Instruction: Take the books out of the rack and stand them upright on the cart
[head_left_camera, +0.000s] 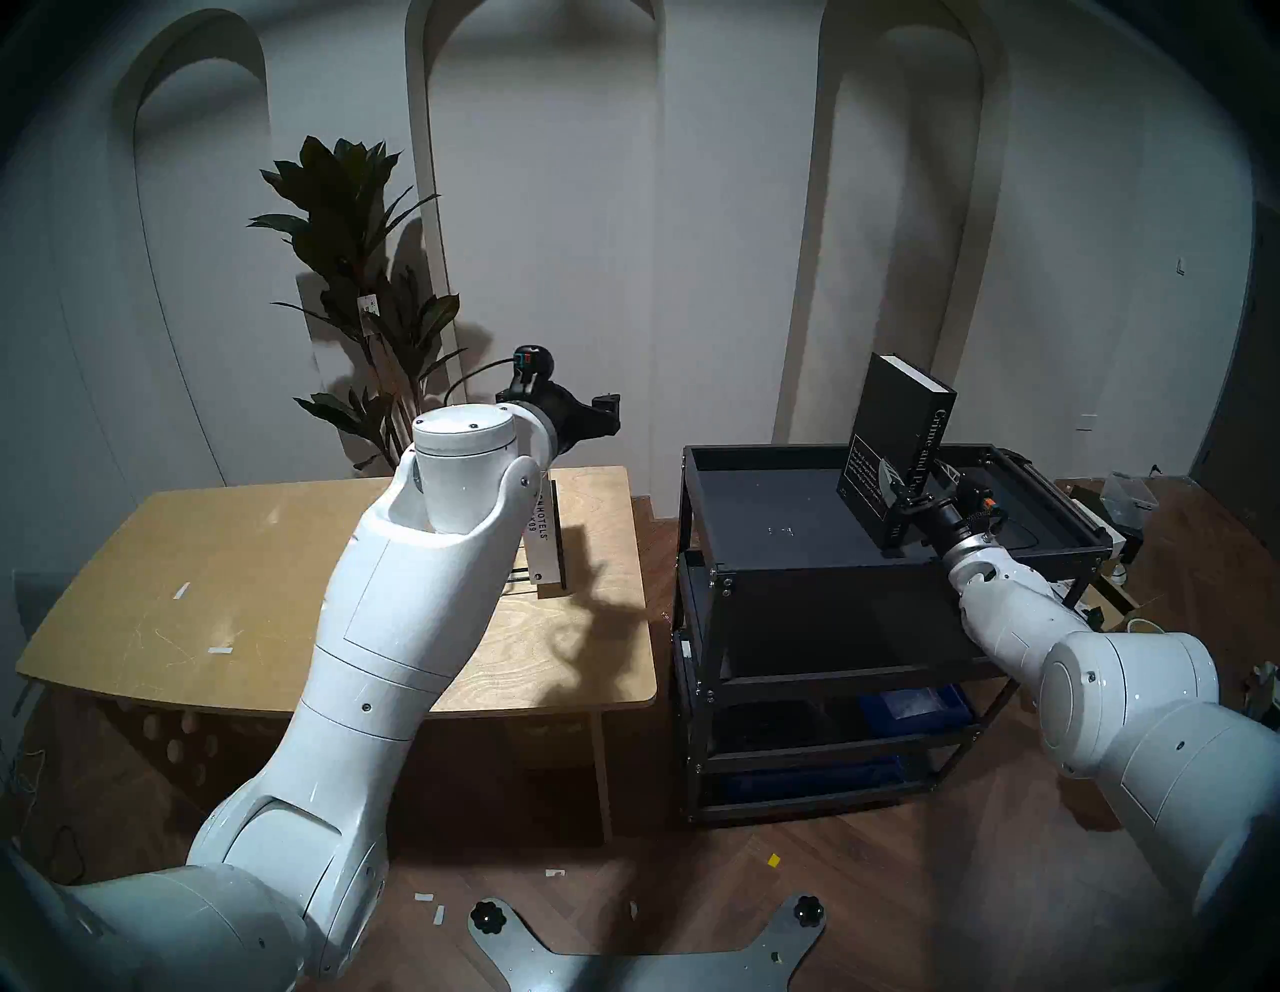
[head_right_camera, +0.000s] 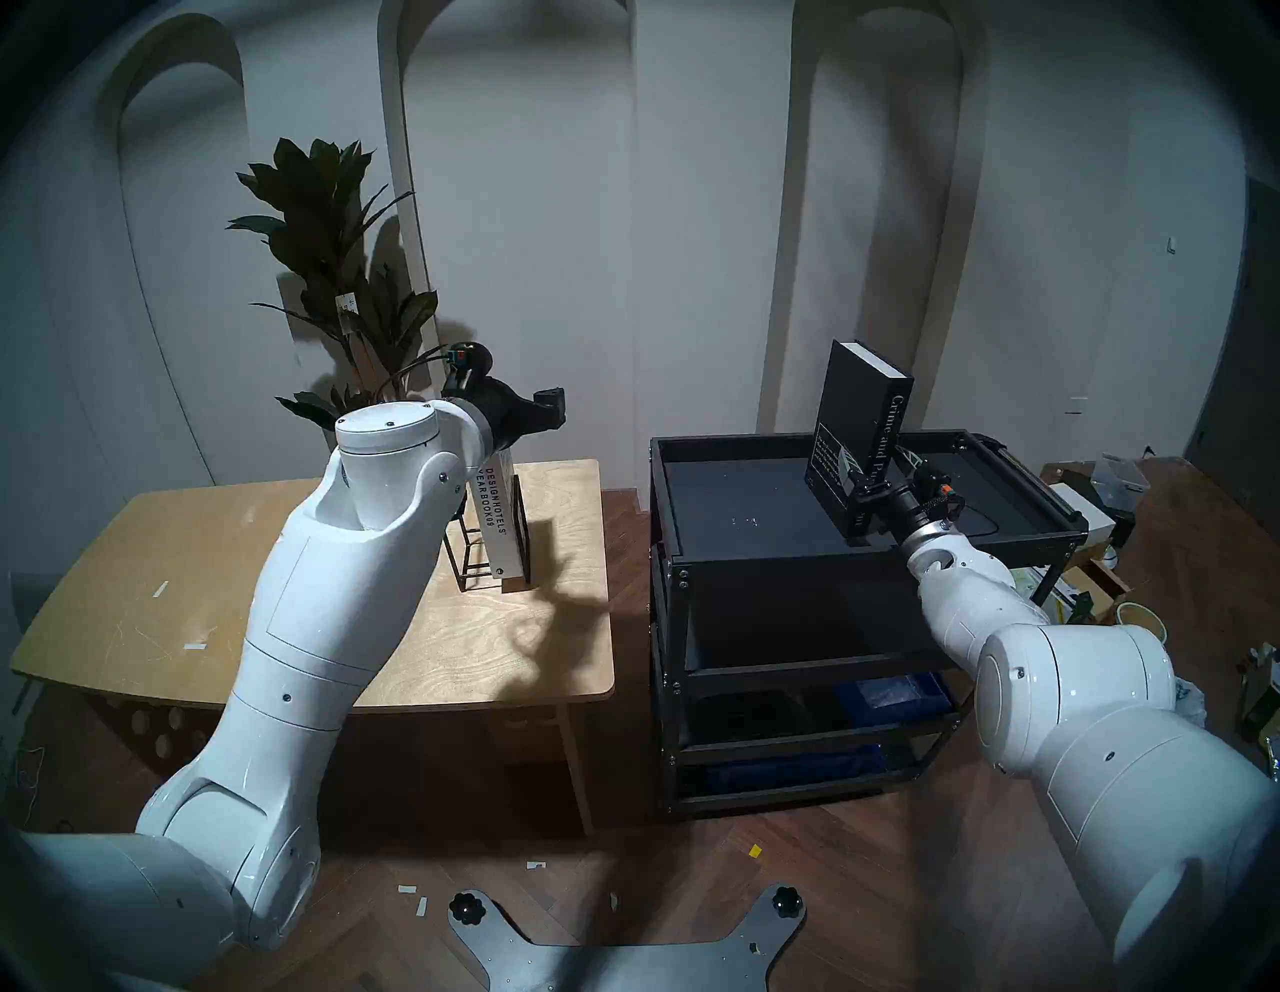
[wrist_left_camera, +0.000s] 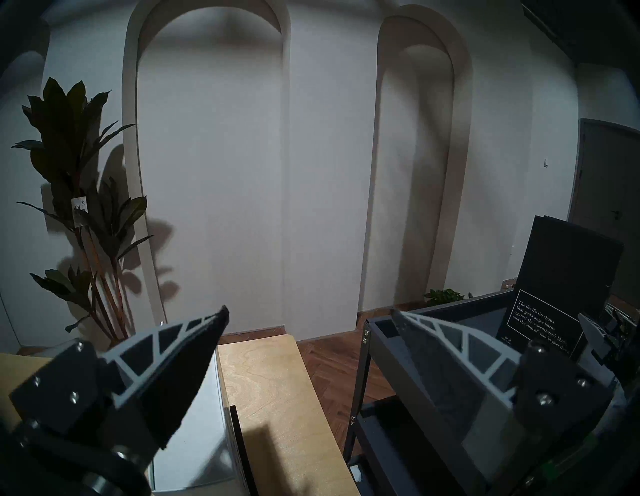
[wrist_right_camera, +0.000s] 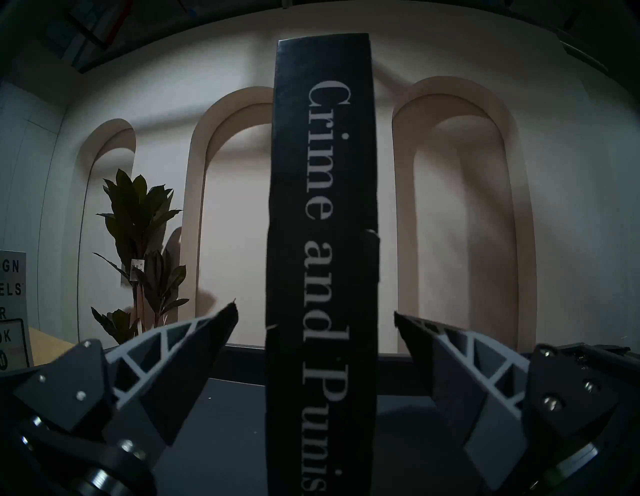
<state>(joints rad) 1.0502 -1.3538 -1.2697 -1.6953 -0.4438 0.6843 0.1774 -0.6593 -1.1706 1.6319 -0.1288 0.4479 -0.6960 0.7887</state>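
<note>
Your four views are dim and cool-toned, fisheye-bent, with arches bowing and a dark vignette ringing each frame. You get hard shadows: the plant throws one rightward on the wall, the left arm one across the wooden table. Focus is sharp; shelves under the cart sink into murk.
</note>
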